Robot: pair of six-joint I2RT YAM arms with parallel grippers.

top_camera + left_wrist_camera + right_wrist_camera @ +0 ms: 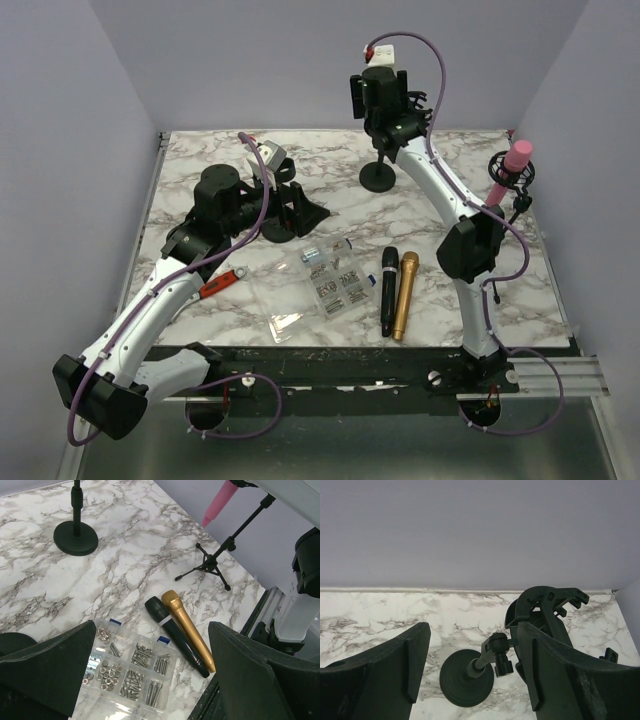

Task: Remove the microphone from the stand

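Note:
A pink microphone (516,160) sits in the clip of a small black tripod stand (517,200) at the table's right edge. It also shows in the left wrist view (219,504), on the tripod stand (215,562). My right gripper (380,100) is open and empty, high above a round-base stand (378,176) at the back. In the right wrist view that stand's base (466,678) lies between my fingers, and its empty clip (540,605) is beside my right finger (555,665). My left gripper (297,212) is open and empty at centre-left, far from the pink microphone.
A black microphone (388,290) and a gold microphone (405,295) lie side by side at the front centre. A clear box of screws (325,280) lies to their left, below my left gripper (150,680). A red-handled tool (222,283) lies under the left arm.

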